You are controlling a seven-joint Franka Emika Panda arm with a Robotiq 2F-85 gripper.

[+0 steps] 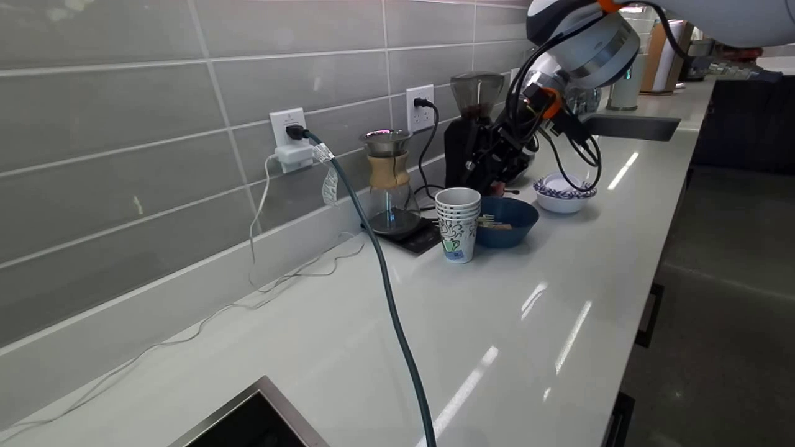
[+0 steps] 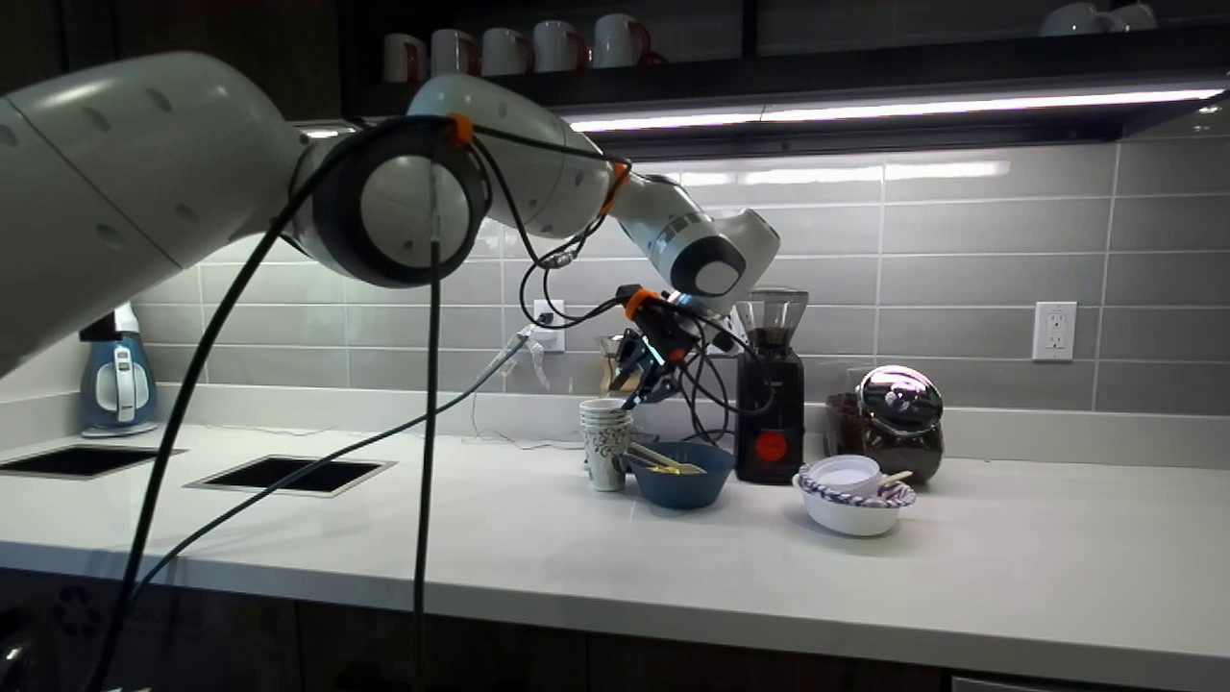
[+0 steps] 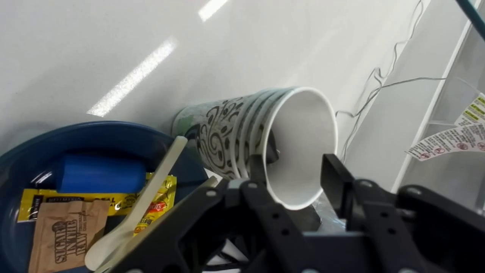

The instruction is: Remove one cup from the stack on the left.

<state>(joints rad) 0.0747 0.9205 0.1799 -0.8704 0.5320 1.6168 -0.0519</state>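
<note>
The stack of white paper cups with dark print stands upright on the counter, in both exterior views point(image 1: 458, 233) point(image 2: 605, 457) and in the wrist view point(image 3: 221, 132). The top cup point(image 3: 303, 129) faces my gripper with its mouth. My gripper point(image 3: 295, 167) is open at the rim. One finger lies along the outside of the cup wall by the stacked rims; the other overlaps the far side of the rim, and I cannot tell whether they touch. A small dark shape inside the cup is unclear. In an exterior view the gripper point(image 2: 627, 389) is just above the stack's rim.
A blue bowl point(image 2: 684, 485) with packets and utensils stands right beside the stack. A glass carafe point(image 1: 389, 177) stands behind on a black base. A black grinder point(image 2: 771, 408) and white bowls point(image 2: 850, 521) are nearby. A thick cable point(image 1: 397, 316) crosses the counter.
</note>
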